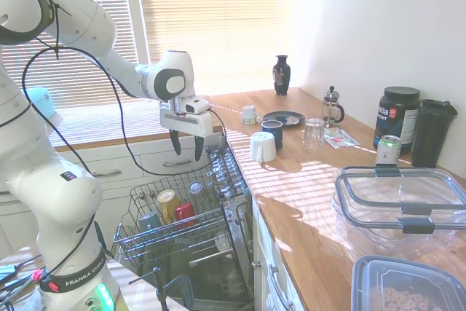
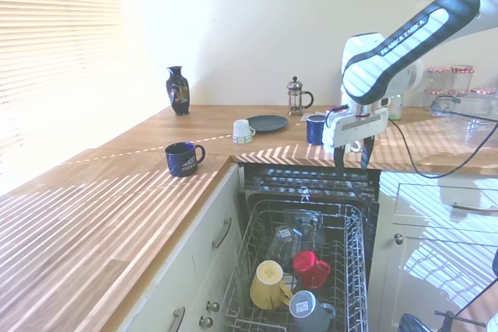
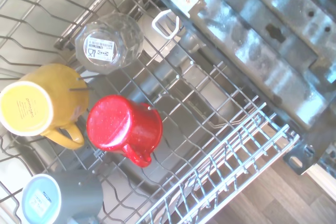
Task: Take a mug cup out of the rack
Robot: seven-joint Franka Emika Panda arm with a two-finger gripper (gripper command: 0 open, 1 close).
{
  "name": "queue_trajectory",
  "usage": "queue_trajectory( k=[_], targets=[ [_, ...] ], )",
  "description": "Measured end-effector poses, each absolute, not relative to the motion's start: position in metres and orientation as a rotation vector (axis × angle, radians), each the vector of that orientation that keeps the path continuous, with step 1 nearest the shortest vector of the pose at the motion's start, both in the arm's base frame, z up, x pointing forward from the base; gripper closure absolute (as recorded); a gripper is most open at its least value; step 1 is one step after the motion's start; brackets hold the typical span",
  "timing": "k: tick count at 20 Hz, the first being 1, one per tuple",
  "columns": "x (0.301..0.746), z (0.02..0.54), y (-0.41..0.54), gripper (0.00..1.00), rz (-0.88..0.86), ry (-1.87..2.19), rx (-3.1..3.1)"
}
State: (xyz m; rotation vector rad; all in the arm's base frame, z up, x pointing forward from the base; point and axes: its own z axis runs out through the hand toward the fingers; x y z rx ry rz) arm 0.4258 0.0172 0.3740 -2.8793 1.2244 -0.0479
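Note:
The grey mug cup (image 1: 149, 220) (image 2: 310, 310) (image 3: 58, 198) lies upside down at the front of the wire rack (image 1: 127, 242) (image 2: 352, 270) (image 3: 210, 129), which is pulled out of the dishwasher. Beside it sit a red cup (image 2: 311, 268) (image 3: 123, 127) and a yellow mug (image 2: 268, 284) (image 3: 34, 103). My gripper (image 1: 186, 147) (image 2: 352, 157) hangs well above the back of the rack. It points down, open, with nothing between its fingers and clear of all the cups.
An upturned clear glass (image 3: 108, 40) stands further back in the rack. On the wooden counter are a white mug (image 1: 262, 146), a navy mug (image 2: 183, 159), a dark plate (image 2: 268, 123), a French press (image 2: 296, 96) and a vase (image 2: 177, 90). Plastic containers (image 1: 400, 205) fill the near right.

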Motion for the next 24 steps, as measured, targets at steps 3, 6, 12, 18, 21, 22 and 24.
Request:
queue_trajectory(
  k=[3,6,12,18,21,22,24],
  targets=[
    [0.426,0.373,0.018,0.0,-0.044,1.221,-2.883],
    [0.421,0.356,0.024,0.0,-0.001,1.163,-2.93],
    [0.407,0.299,0.078,0.0,0.153,0.852,-3.098],
    [0.391,0.242,0.138,0.0,0.258,0.434,-3.232],
    [0.388,0.21,0.166,0.0,0.305,0.306,-3.281],
    [0.388,0.2,0.174,0.0,0.311,0.279,-3.293],
    [0.386,0.18,0.186,0.0,0.332,0.233,-3.312]
  ],
)
